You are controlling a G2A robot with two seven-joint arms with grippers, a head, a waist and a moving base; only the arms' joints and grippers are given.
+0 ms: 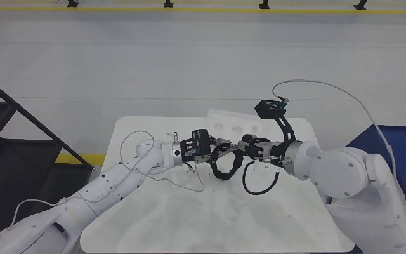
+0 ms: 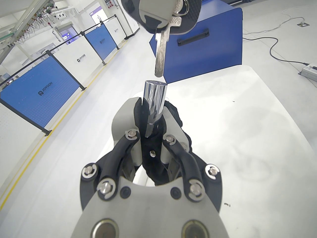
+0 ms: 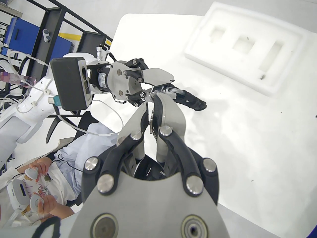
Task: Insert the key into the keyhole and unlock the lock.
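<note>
**Item: key and lock, held in the air over the table [image 1: 158, 216]**

**Hazards (judged).**
- The key [image 2: 161, 50] points left, its tip just right of the end face of the lock cylinder [image 2: 154, 100] and not yet in it.
- The keyhole itself cannot be made out, so whether the tip lines up with the slot is unknown.
- Blade and cylinder axis look slightly out of line. The tip may land on the cylinder's rim and skid off, or enter crooked and jam.
- A push made in that state could twist the key in its pinch, or drive the cylinder back through the pads holding it.
- The ring and spare key [image 2: 182, 3] to the right of the cylinder, beside the key's head, may snag.
- The black cable [image 1: 225, 168] looping below the cylinder may drag on it during the turn.

**Pincers.**
- Left gripper [image 2: 151, 116]: clamped round the cylinder's left part. The cylinder's right half stands free.
- Right gripper [image 3: 152, 115]: to the right of the cylinder, pads pressed together on the key's head, with the blade sticking out toward the cylinder.
</note>
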